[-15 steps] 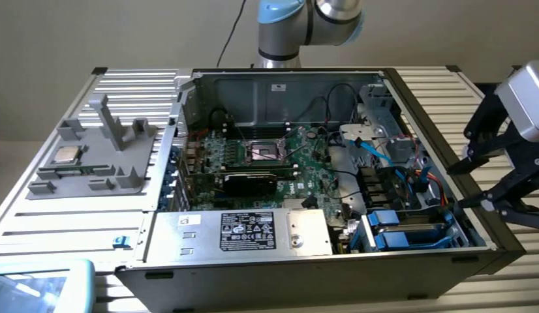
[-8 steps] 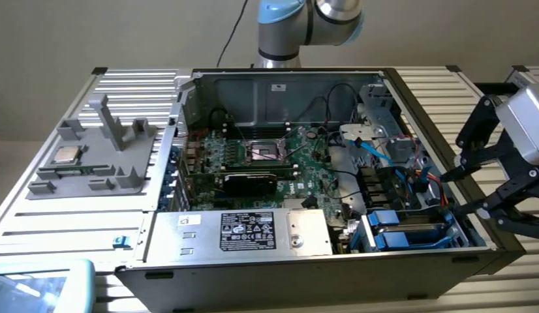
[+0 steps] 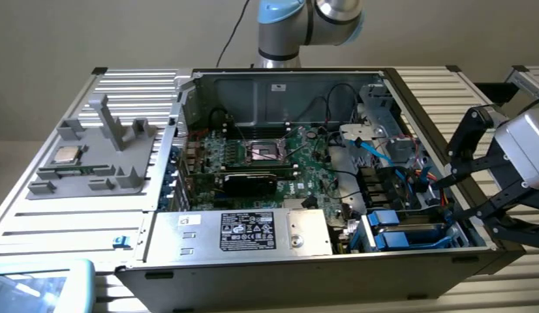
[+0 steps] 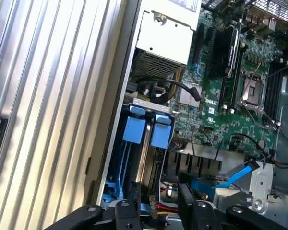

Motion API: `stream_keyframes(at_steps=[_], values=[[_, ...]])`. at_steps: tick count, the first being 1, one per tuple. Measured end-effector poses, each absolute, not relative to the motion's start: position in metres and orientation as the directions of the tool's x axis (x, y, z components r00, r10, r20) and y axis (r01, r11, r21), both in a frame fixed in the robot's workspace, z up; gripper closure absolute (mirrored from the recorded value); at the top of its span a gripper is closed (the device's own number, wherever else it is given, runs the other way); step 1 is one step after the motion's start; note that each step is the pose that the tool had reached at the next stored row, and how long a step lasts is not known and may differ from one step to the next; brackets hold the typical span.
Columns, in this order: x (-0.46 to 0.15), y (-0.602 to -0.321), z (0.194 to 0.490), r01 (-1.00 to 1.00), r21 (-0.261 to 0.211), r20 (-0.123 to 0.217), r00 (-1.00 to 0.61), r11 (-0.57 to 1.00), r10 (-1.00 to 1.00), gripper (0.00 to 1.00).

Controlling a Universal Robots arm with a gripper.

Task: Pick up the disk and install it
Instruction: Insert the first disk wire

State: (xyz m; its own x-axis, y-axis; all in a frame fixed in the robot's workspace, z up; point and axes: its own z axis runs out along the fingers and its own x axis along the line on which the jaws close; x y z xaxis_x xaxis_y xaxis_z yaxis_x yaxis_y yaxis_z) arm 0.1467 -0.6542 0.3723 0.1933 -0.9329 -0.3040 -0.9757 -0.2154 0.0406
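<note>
Exterior view first: the black two-fingered tool (image 3: 457, 195) is parked over the edge of the open black-and-silver metal computer case (image 3: 278, 85), at the exterior view's right. Its jaws are spread and nothing is gripped. In the wrist view its fingers (image 4: 127, 218) are seen just above the drive bay.

The flat silver-grey disk (image 3: 407, 236) in its bright blue plastic bracket looks to be slotted edge-on in that bay, at the case corner nearest the tool. Two blue tabs (image 4: 134, 128) are seen side by side there, so which one is meant can't be told.

Handling-wise, it's probably rigid, dense and shock-sensitive. It's best taken by the long bracket edges, not the label face.
</note>
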Motion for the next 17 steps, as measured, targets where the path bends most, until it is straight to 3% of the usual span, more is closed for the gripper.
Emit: stream_keyframes(at_steps=[17], values=[[0.15,-0.662,0.351,-0.972,0.026,-0.362,0.21,-0.235,-0.908,0.56]])
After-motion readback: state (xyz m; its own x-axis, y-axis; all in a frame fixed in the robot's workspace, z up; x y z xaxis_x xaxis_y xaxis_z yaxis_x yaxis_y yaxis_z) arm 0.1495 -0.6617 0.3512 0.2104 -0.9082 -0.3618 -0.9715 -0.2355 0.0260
